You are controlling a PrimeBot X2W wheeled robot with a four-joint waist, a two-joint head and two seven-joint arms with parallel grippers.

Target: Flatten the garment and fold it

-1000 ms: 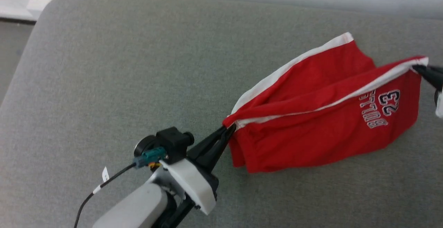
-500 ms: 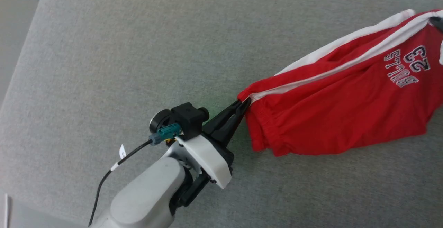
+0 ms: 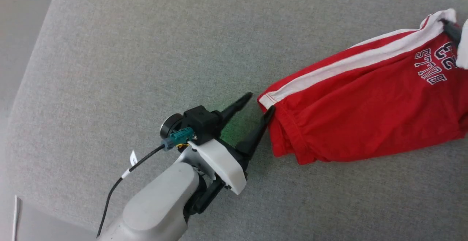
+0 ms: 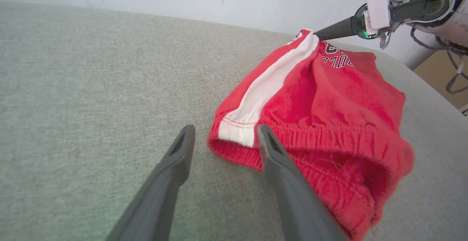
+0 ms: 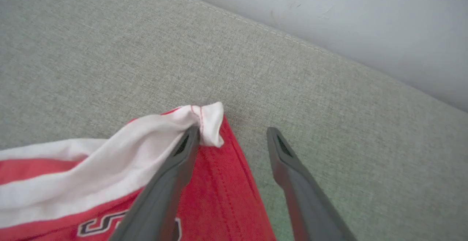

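At the lower left of the head view, the left gripper (image 3: 260,102) is seen with its 2 dark fingers spread wide and nothing clamped between them. Just ahead of those fingertips, the garment (image 3: 365,124) is laid out on the grey cushion (image 3: 146,51). Its gathered waistband (image 4: 329,135) is met first, and the end of the white stripe (image 3: 347,65) falls in line with the gap between the fingers. The tip of 1 finger appears to be touching the waistband corner, though contact cannot be confirmed.

From there the long axis of the shorts is carried away from the left gripper, up and to the right, straight toward the right gripper (image 5: 233,130). The cloth is doubled over on itself rather than spread flat.

Near the far leg hem, the lettering (image 3: 433,65) is read upside down in the head view as "BULLS"; beside it, the numerals are partly covered.

At that hem the right gripper is also held wide, gripping nothing. A bunched white corner rests against 1 fingertip, and red fabric lies beneath the fingers.

Each end is thus judged nearest to 1 arm: waistband to the left, hem to the right.
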